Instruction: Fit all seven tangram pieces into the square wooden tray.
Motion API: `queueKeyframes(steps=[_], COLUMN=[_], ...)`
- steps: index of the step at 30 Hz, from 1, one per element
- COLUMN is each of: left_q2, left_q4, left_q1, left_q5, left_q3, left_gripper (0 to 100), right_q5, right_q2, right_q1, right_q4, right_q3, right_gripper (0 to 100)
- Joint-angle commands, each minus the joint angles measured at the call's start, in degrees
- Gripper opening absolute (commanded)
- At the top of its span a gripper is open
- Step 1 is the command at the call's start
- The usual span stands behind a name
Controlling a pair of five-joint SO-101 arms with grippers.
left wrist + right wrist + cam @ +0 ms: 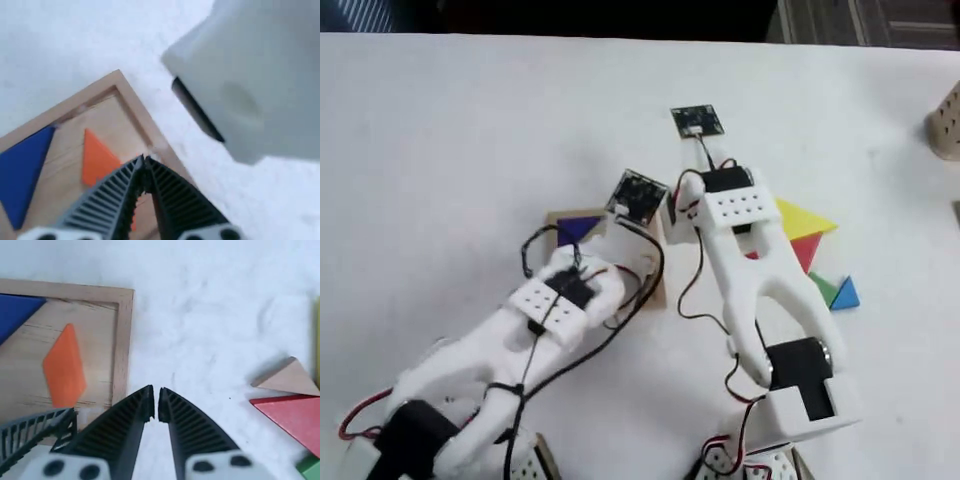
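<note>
1. White bench [440,150] lies under everything, and the square wooden tray [125,340] sits on it.
2. Inside the tray lie a big blue triangle [15,310] and an orange slanted four-sided piece [64,367]. They are near each other but do not touch.
3. Over the tray hangs the left pincer [145,167], with its tips above the edge of the orange piece and close to the tray's rim. It is clenched tight and has nothing in it.
4. Just outside the tray's rim, the right pincer [155,402] hangs over bare bench, on the side away from the big blue triangle. Its jaws are almost together and hold nothing.
5. Well apart from the tray, past the right pincer, loose pieces lie on the bench: a yellow triangle [800,220], a red triangle [295,415], and a plain wood triangle [290,377] just beside the red one.
6. A green triangle [823,288] and a small blue triangle [845,294] lie side by side, farthest from the tray.
</note>
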Motion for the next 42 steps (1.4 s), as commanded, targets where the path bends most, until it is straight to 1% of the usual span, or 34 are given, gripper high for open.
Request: queueKeyframes(steps=[1, 4, 7, 14, 15, 19, 21, 32, 35, 39, 40, 42], left_q2=[4.5, 9.3, 12.5, 13.4, 13.4, 13.4, 13.4, 13.1, 9.5, -1.5, -4.7, -10.2], left_q4=[-6.6, -6.6, -6.6, -6.5, -5.6, 3.1, 5.2, 5.8, 6.2, 5.9, 4.8, -0.1], left_q1=[1.1, -0.6, -1.5, -3.6, -4.4, -9.7, -11.8, -12.0, -12.0, -12.0, -12.0, -10.8], left_q5=[5.5, 7.8, 8.0, 8.0, 8.0, 7.6, 7.6, 7.6, 7.5, 7.5, 7.5, 7.7], left_q3=[-2.1, -5.4, -7.5, -7.0, -7.0, -8.6, -9.4, -9.0, -7.3, -3.5, -2.0, 2.5], left_gripper=[2, 2, 2, 2, 2, 2, 2, 2, 2, 2, 2, 2], right_q5=[0.4, 0.4, 0.4, 0.4, 0.4, 0.4, 0.4, 0.4, 0.4, 0.4, 0.4, 0.4], right_q2=[-3.2, -3.3, -3.1, -3.1, -3.1, -3.1, -3.1, -3.1, -3.1, -3.1, -3.1, -3.1], right_q1=[1.5, 1.7, 1.5, 1.6, 1.6, 1.7, 1.5, 1.7, 1.7, 1.6, 1.5, 1.3], right_q4=[-1.2, -1.3, -1.3, -1.3, -1.3, -1.4, -1.4, -1.5, -1.5, -1.5, -1.4, -1.2], right_q3=[-0.4, -0.4, -0.4, -0.4, -0.3, -0.1, -0.1, 0.0, 0.0, -0.3, -0.3, -0.1], right_gripper=[1.9, 1.9, 1.9, 2.0, 2.0, 2.0, 2.0, 2.0, 2.0, 2.0, 2.0, 2.0])
